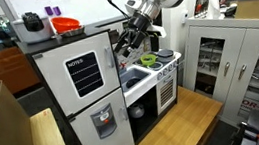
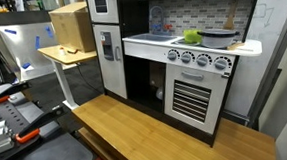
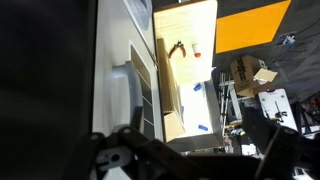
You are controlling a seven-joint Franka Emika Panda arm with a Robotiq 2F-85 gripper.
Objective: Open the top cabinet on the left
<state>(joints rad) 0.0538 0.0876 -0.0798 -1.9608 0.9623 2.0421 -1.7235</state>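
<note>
The top cabinet [image 1: 84, 74] is the tall white door with the black "NOTES" panel, on the toy fridge's upper half. It looks shut. Its grey bar handle [image 1: 116, 66] runs down its right edge. My gripper [image 1: 126, 45] hangs just right of that edge, close to the handle's upper end, with no clear contact. In the wrist view a black surface fills the left, with the white door front [image 3: 112, 70] right of it, and my gripper's dark fingers [image 3: 195, 152] stand apart with nothing between them. Only the top door's lower part [image 2: 101, 2] shows in an exterior view; my gripper is out of that view.
The shorter door with the dispenser panel [image 1: 104, 121] sits below. The sink counter with a green object [image 1: 148, 59] and the oven [image 1: 166, 93] are to the right. A red bowl [image 1: 66, 25] and white pot [image 1: 32, 25] stand on top. A cardboard box [image 2: 72, 26] rests on a side table.
</note>
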